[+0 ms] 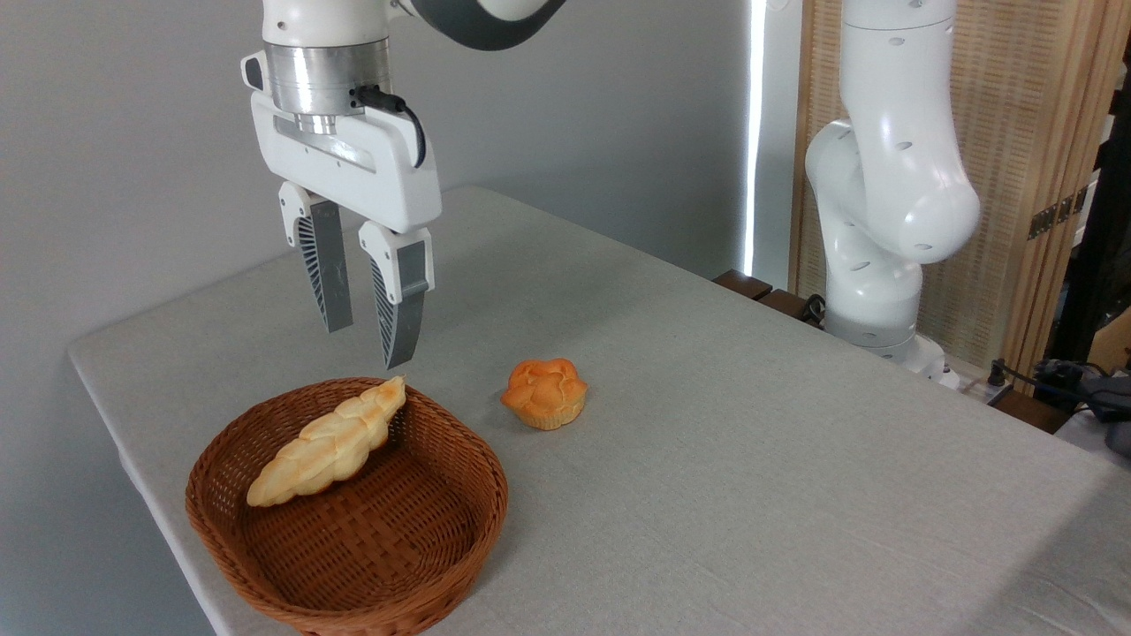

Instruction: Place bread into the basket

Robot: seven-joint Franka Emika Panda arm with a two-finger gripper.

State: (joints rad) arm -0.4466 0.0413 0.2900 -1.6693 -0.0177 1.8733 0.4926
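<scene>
The bread point(329, 443), a long pale golden braided loaf, lies inside the reddish-brown wicker basket point(442, 539) at the table's near left, one pointed end propped on the far rim. My gripper point(369, 348) hangs just above that raised end, fingers pointing down and open, with nothing between them. It is clear of the loaf.
A small round orange bun point(545, 394) sits on the grey tablecloth to the right of the basket. The arm's white base point(884, 221) stands at the table's far right edge. The table's left edge runs close beside the basket.
</scene>
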